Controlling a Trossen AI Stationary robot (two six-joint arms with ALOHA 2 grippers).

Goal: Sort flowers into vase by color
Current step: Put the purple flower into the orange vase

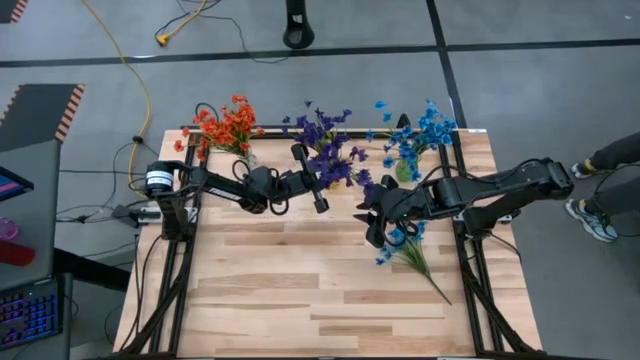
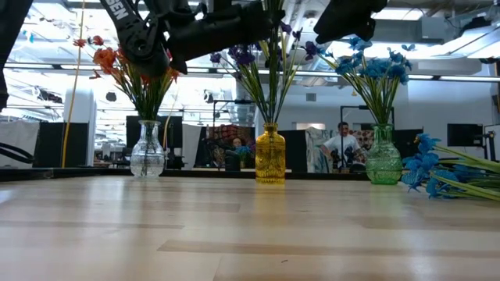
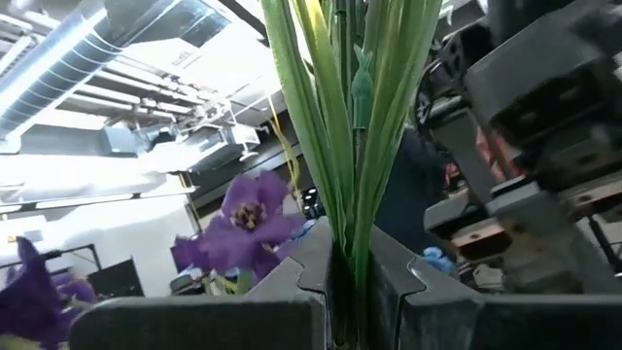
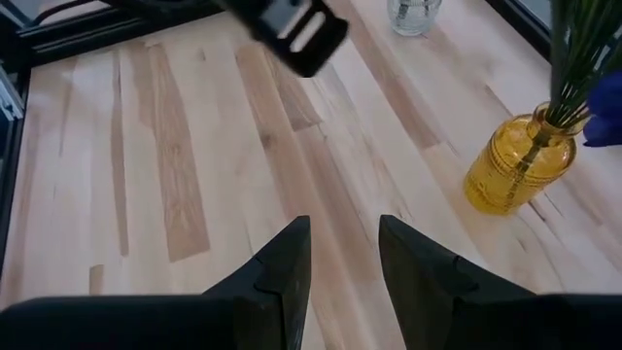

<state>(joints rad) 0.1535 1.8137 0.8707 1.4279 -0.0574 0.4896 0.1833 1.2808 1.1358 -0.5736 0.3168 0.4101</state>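
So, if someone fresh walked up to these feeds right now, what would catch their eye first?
Probably the three vases in a row at the table's far edge: a clear vase with orange flowers, a yellow vase with purple flowers, and a green vase with blue flowers. Next, the left gripper, shut on green stems above the yellow vase. Last, a loose blue sprig lying on the table at the right, under the open, empty right gripper.

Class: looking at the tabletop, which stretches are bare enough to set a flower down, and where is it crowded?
Free: the wide near half of the wooden table, and its left side below the left arm. Crowded: the far edge, where the clear vase, yellow vase and green vase stand, and the right side, where the blue flowers lie under the right tool.
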